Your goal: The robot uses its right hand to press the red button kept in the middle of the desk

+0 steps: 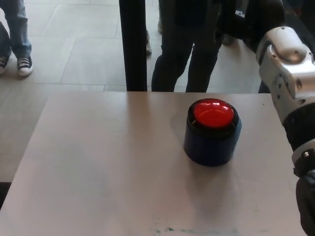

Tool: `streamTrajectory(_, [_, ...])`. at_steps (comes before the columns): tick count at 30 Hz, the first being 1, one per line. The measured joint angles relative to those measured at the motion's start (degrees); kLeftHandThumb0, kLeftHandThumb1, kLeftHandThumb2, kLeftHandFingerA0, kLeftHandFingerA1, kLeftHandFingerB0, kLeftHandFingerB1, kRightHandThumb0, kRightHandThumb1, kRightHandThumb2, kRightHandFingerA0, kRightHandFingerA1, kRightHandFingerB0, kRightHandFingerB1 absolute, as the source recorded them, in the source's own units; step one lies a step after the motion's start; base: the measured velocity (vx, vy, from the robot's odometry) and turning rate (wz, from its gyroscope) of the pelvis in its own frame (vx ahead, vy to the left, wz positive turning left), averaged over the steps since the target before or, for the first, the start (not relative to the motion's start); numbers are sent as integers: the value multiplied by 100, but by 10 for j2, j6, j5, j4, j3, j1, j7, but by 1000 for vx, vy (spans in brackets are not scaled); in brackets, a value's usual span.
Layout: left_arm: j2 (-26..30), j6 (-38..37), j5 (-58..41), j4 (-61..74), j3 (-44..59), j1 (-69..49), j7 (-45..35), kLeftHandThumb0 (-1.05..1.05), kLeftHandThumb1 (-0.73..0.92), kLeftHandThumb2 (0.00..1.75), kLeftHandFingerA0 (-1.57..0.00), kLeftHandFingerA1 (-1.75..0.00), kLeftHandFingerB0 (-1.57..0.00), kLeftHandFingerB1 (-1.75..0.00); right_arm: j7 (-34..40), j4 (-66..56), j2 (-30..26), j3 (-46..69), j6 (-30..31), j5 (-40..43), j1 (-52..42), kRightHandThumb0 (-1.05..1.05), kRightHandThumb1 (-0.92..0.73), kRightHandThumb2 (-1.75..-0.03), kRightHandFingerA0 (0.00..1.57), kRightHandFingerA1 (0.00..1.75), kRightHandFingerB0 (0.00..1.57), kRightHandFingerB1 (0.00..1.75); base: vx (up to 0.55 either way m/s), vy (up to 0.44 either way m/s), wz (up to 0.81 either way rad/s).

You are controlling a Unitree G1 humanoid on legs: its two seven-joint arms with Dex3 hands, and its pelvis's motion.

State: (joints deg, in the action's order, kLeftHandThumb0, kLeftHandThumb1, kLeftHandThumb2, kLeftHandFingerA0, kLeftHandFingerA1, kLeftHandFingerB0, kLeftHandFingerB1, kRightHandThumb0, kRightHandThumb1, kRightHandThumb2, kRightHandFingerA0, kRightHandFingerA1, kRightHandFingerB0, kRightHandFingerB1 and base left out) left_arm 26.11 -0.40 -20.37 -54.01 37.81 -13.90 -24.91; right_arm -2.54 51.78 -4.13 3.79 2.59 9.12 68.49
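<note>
Presently catalogued: one red button (213,112), domed, sitting on a dark blue cylindrical base (212,143), standing upright a little right of the middle of the counter (98,162). Nothing is touching the dome; a soft reflection is showing on its top.

Right arm (290,78): white and grey casing with a black lower section, entering along the picture's right edge, beside and apart from the button. Its lowest part is running off the bottom right corner, while the right hand is at the arm's upper end, near the top right; the dark fingers are barely showing against the legs, so whether they are open or closed cannot be told. Relative to those fingers, the button is lying lower and slightly toward the robot's left.

Left hand: not showing anywhere.

Surroundings: a dark vertical post (133,44) is rising beyond the counter's far edge; legs of a person (184,49) are standing just behind it on a tiled floor (74,44), and sneakers (24,65) are showing at the far left.

Step in hand, as judged: bringing the right hand over the button. Doing it well is likely meaning keeping the hand clear of the base's rim, centring it over the dome, then pressing straight down, since a sideways push could be sliding or tipping the unfastened-looking base across the smooth counter.
</note>
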Motion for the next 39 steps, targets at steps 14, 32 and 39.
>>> streamTrajectory(14, [1, 0, -4, 3, -9, 0, 1, -72, 61, 91, -26, -47, -20, -44, 12, -45, 50, -24, 13, -31, -113, -25, -50, -119, 97, 175, 82, 159, 0, 0, 0])
streamTrajectory(32, [2, 0, -4, 5, -14, 0, 7, -73, 60, 91, -30, -49, -22, -44, 30, -46, 17, -56, 9, -89, -160, -24, -42, -128, 96, 175, 80, 164, 0, 0, 0])
streamTrajectory(39, [0, 0, -5, 16, -14, -4, 10, -71, 75, 63, -36, -38, -27, -32, 33, -37, 19, -60, -6, -98, -163, -30, -46, -118, 122, 141, 106, 132, 0, 0, 0])
